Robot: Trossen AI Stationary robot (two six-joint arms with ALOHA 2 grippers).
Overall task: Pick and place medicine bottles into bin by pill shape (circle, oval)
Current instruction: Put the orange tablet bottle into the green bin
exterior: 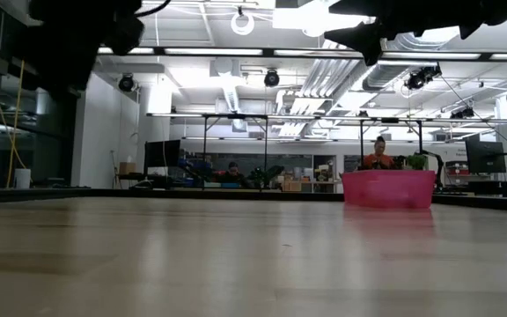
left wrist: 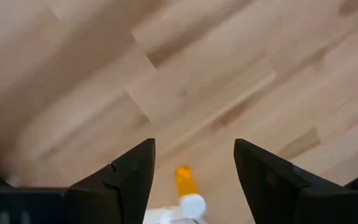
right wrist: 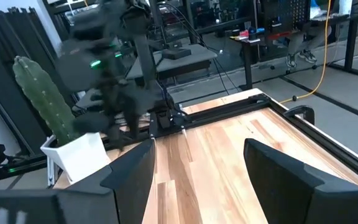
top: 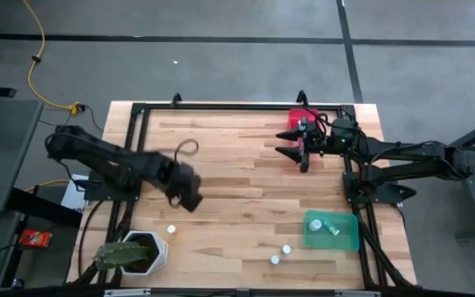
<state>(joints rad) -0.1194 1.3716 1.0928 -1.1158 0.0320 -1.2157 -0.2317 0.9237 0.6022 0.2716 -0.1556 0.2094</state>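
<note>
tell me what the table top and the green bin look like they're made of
Table top: looks like wood, pale planks with visible grain and seams, with a light sheen in the low view. Green bin: probably plastic, judging by its uniform bright colour and thin, slightly see-through walls; a bottle lies inside.

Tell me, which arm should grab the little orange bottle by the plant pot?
Probably the left. Its open gripper hangs well above the table near the orange bottle, which shows between its fingers in the left wrist view. The right gripper is open too, but far across the table by the red bin.
</note>
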